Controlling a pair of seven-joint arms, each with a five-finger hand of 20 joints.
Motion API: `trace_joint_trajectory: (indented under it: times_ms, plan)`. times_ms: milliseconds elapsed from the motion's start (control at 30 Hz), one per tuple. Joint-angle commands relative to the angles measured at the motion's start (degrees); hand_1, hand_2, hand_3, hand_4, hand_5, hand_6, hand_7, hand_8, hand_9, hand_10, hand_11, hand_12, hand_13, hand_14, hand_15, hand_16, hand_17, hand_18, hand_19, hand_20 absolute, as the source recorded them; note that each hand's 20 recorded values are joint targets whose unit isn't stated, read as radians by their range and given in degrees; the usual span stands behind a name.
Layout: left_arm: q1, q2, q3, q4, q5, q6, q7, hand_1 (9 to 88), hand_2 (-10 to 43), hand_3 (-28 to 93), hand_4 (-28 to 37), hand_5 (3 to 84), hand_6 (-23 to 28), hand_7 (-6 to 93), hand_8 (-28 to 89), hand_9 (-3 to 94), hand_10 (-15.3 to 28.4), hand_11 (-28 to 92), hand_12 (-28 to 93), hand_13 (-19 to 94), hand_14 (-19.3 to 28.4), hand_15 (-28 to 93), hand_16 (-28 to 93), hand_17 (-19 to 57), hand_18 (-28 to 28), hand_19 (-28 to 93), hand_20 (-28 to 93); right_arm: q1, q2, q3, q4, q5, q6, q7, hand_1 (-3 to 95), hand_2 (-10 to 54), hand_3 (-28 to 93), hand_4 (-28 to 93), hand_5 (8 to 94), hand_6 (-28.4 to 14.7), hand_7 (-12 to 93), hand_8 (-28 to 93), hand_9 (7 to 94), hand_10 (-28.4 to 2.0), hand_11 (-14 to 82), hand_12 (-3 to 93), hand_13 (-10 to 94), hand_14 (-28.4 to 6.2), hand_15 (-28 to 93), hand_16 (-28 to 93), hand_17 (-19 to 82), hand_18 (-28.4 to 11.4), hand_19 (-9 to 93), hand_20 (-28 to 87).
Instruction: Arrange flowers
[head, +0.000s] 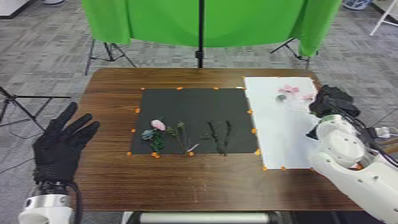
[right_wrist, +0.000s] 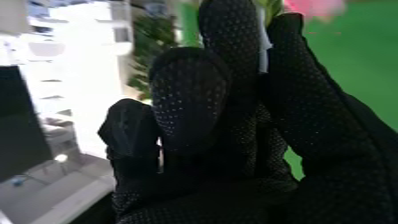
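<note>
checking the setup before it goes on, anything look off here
Nothing looks spilled; one small pale piece lies slanted by the near edge of the dark mat, out of line with the stems there.

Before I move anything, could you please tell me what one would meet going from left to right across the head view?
Left robot hand → pale pink bloom on the black mat → green stem → dark twigs → pink blooms against the white sheet → right robot hand.
</note>
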Motion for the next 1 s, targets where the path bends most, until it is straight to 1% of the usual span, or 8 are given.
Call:
trace_joint_trajectory:
  times_ms: [33, 233, 267, 500, 667, 833, 867, 1000]
  plan:
    - [1.76, -0.77, -0.86, -0.09, 0.22, -0.42, -0.45, 18.3, 7.3, 76, -28.3, 31.3, 4.9, 14.9, -11, 32.6, 18.4, 22, 12, 25, 25.4, 48, -6, -9.7, 24.0, 51, 21, 3.61, -7.31, -1.54, -7.64, -3.72, -1.26, -10.09, 59.7, -9.5, 69, -28, 87.0, 1.6, 24, 3, 93.7, -4.8, 17.5, 30.8, 84, -2.6, 63, 21, 39, -22.3, 93, 59]
    - [2.41, -0.82, -0.81, -0.19, 0.19, -0.28, 0.02, 18.2, 7.3, 76, -28.3, 31.3, 5.0, 14.7, -11, 32.7, 18.4, 22, 12, 24, 25.5, 48, -7, -9.7, 24.0, 51, 21, 12.4, -19.28, -11.89, -6.14, -3.38, -4.68, -16.9, 59.4, -9.5, 70, -28, 87.0, 1.7, 23, 4, 93.7, -4.9, 17.8, 30.7, 84, -2.9, 63, 21, 39, -22.3, 93, 59]
    - [2.25, -1.0, -0.86, -0.16, 0.45, -0.47, -0.47, 18.2, 7.3, 76, -28.3, 31.3, 5.0, 14.7, -11, 32.6, 18.4, 22, 12, 24, 25.5, 48, -7, -9.7, 24.1, 51, 21, 13.1, -21.3, -13.06, -5.45, -4.06, -5.63, -18.09, 59.3, -9.5, 70, -28, 87.0, 1.6, 23, 4, 93.7, -4.9, 17.7, 30.7, 84, -3.0, 63, 21, 39, -22.2, 93, 59]
    - [0.51, -0.98, -0.95, 0.19, 0.89, -0.97, -1.35, 18.3, 7.3, 76, -28.3, 31.3, 5.0, 14.7, -11, 32.7, 18.3, 23, 12, 24, 25.5, 48, -7, -9.7, 24.1, 51, 21, 18.21, -33.09, -20.21, 3.38, -6.9, -9.7, -22.82, 58.3, -9.5, 71, -28, 86.4, 1.9, 23, 5, 93.7, -5.0, 17.7, 31.1, 83, -3.3, 64, 21, 38, -22.0, 93, 58]
    - [-0.73, -0.53, -1.45, 0.46, 1.36, -1.37, -2.55, 18.4, 7.3, 76, -28.3, 31.3, 5.0, 14.7, -11, 32.7, 18.3, 22, 12, 24, 25.5, 48, -7, -9.7, 24.0, 51, 21, 18.14, -36.34, -21.7, 6.41, -7.76, -11.85, -23.76, 57.9, -9.5, 71, -28, 85.9, 2.0, 24, 4, 93.7, -5.8, 17.8, 32.0, 82, -3.6, 65, 22, 37, -21.7, 93, 59]
    - [-1.12, -0.23, -1.48, 0.43, 1.24, -1.2, -2.54, 18.4, 7.2, 76, -28.3, 31.3, 5.1, 14.8, -11, 32.7, 18.4, 23, 12, 24, 25.5, 48, -7, -9.7, 24.1, 51, 21, 18.47, -37.83, -23.62, 8.15, -7.91, -13.86, -23.4, 57.7, -9.5, 71, -28, 85.1, 2.0, 24, 4, 93.7, -6.2, 16.9, 33.4, 80, -4.2, 67, 21, 35, -21.5, 93, 58]
    - [-1.76, -0.61, -1.5, 0.56, 1.61, -1.47, -3.59, 18.4, 7.2, 76, -28.3, 31.3, 5.1, 14.8, -11, 32.7, 18.4, 23, 12, 24, 25.6, 48, -7, -9.7, 24.1, 51, 21, 18.28, -38.14, -23.5, 8.39, -7.87, -14.83, -23.11, 57.5, -9.5, 71, -28, 84.8, 2.1, 24, 3, 93.7, -6.3, 16.7, 33.6, 79, -4.3, 67, 21, 35, -21.4, 93, 58]
    - [-2.61, -0.84, -1.16, 0.75, 1.82, -1.7, -4.21, 18.5, 7.3, 76, -28.3, 31.4, 5.1, 14.8, -11, 32.7, 18.4, 22, 12, 24, 25.5, 48, -7, -9.7, 24.0, 51, 21, 17.54, -39.09, -23.33, 9.35, -9.81, -16.52, -23.4, 56.7, -9.5, 71, -28, 84.2, 2.7, 22, 2, 93.7, -6.3, 15.8, 34.6, 78, -4.9, 68, 20, 34, -21.6, 93, 57]
